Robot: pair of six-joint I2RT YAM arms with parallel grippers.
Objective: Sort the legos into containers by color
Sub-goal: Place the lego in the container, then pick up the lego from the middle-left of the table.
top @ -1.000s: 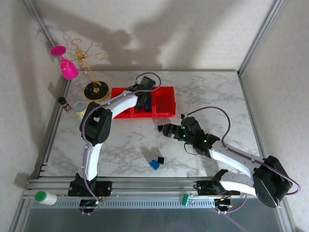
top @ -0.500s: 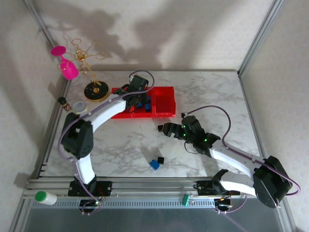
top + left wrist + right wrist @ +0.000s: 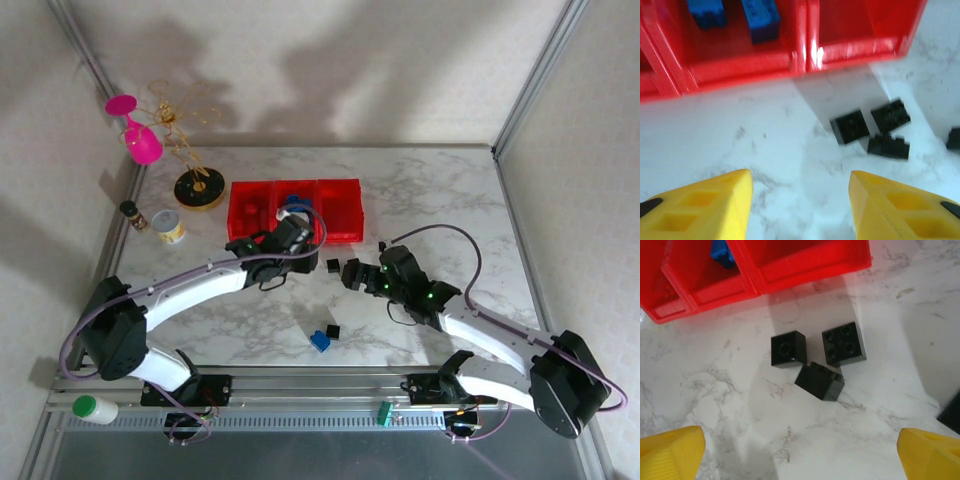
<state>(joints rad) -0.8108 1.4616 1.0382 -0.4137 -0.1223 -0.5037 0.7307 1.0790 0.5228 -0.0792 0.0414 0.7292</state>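
Observation:
Three joined red containers stand at the back of the table. In the left wrist view the containers hold blue legos. Three black legos lie close together on the marble just in front of the bins. My left gripper hovers open over bare marble, left of and nearer than the black legos. My right gripper is wide open, nearer than the trio, with nothing between its fingers. A blue lego and a black lego lie near the front edge.
A tin can, a small bottle, a gold wire stand and a pink glass crowd the back left corner. Another black lego lies right of the bins. A white bottle rests on the front rail.
My left arm has swung back from over the bins and now hovers in front of them, jaws wider apart. My right gripper has drawn back a little from the black legos.

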